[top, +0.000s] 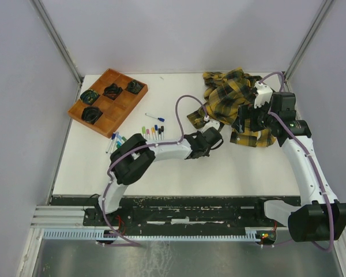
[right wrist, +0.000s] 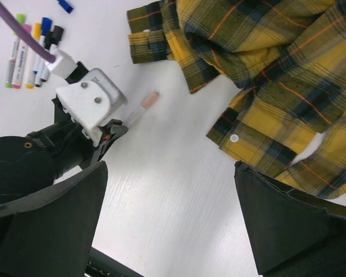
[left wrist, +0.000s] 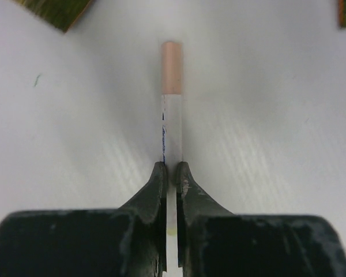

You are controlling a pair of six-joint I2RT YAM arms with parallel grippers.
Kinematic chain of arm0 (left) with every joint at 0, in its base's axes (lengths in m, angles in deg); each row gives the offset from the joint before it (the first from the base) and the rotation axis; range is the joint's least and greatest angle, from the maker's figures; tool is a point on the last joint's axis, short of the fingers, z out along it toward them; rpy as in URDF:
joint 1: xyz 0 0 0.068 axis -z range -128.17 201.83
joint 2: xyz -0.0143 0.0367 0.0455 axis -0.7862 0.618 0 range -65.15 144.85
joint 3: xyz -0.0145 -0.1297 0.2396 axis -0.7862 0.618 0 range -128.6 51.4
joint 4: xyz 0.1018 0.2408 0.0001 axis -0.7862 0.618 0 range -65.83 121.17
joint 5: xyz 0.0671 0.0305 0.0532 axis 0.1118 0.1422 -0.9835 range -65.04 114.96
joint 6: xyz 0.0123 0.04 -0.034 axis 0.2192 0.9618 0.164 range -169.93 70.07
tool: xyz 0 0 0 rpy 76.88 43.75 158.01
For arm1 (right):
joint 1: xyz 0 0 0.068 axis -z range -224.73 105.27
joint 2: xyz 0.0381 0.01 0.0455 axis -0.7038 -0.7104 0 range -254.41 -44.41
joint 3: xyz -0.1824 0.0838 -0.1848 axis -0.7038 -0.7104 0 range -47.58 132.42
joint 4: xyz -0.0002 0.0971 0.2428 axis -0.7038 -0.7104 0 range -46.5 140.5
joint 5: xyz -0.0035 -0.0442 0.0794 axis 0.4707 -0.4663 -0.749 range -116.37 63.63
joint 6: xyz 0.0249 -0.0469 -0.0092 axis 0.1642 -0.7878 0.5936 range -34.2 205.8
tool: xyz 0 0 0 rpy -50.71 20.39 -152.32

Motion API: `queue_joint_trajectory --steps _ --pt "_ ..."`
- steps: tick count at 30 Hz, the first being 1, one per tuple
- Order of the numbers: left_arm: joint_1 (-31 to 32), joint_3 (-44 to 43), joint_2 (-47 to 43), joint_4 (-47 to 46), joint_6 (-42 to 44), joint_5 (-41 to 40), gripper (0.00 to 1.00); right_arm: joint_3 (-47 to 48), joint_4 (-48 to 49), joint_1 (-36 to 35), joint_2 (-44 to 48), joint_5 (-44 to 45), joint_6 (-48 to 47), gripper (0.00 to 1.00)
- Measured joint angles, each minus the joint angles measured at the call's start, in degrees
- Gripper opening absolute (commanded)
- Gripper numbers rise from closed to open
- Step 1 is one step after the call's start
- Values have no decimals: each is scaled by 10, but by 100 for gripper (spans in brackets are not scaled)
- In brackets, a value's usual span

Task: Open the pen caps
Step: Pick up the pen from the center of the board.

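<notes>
My left gripper [left wrist: 172, 171] is shut on a white marker barrel [left wrist: 172, 130], which sticks out forward over the table with its pink cap [left wrist: 172, 67] still on the far end. The right wrist view shows the same left gripper [right wrist: 114, 130], the pink cap [right wrist: 150, 100] and a row of capped markers [right wrist: 30, 51] at the top left. From above, my left gripper [top: 215, 138] is mid-table and the marker row [top: 151, 131] lies to its left. My right gripper [right wrist: 170, 222] is wide open and empty, hovering above the table to the right of the held marker [top: 242, 121].
A yellow plaid shirt [top: 236, 98] lies crumpled at the back right, close to the right gripper. A wooden tray [top: 116, 109] with black items sits at the back left. A loose blue-capped marker [top: 155, 117] and more markers [top: 116, 140] lie near the tray.
</notes>
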Motion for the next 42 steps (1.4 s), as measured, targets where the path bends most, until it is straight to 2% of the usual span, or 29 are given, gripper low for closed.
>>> queue_joint_trajectory --steps 7,10,15,18,22,27,31,36,42 --pt "0 217 -186 -91 -11 3 3 0 1 0 -3 -78 11 99" --pt "0 280 -268 -148 -20 9 3 -10 10 0 -3 -155 12 99" --pt "0 452 -429 -324 -51 47 3 -40 52 -3 -8 -301 40 99" --pt "0 567 -502 -462 -77 70 3 -67 107 -14 -11 -368 80 98" --pt "0 669 -553 -605 -104 92 3 -131 246 -48 -11 -413 183 98" --pt "0 714 -575 -753 -112 107 3 -257 552 -98 -21 -420 396 99" --pt "0 720 -583 -848 -112 106 3 -292 717 -127 -32 -402 489 99" --pt "0 720 -579 -922 -112 105 3 -304 848 -177 -45 -393 541 98" --pt "0 720 -545 -989 -112 91 3 -308 924 -222 -51 -393 562 91"
